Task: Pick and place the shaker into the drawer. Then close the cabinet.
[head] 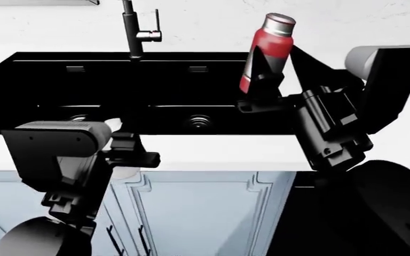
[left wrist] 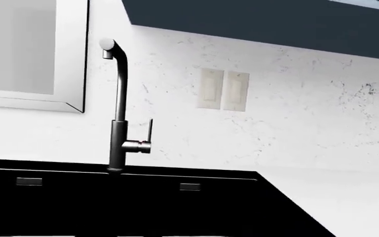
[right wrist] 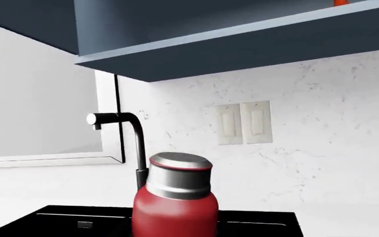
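while the right gripper (head: 262, 80) is clamped on the red shaker (head: 268, 50) above the black sink (head: 48, 106), the left gripper's (head: 130, 154) opening can't be made out.

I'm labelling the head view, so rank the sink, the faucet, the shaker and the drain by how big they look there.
1. sink, widest by far.
2. shaker, held in the right claw and nearer the camera, so it may look enlarged.
3. faucet, cropped at the top; its rank against the shaker is unsure.
4. drain, smallest.
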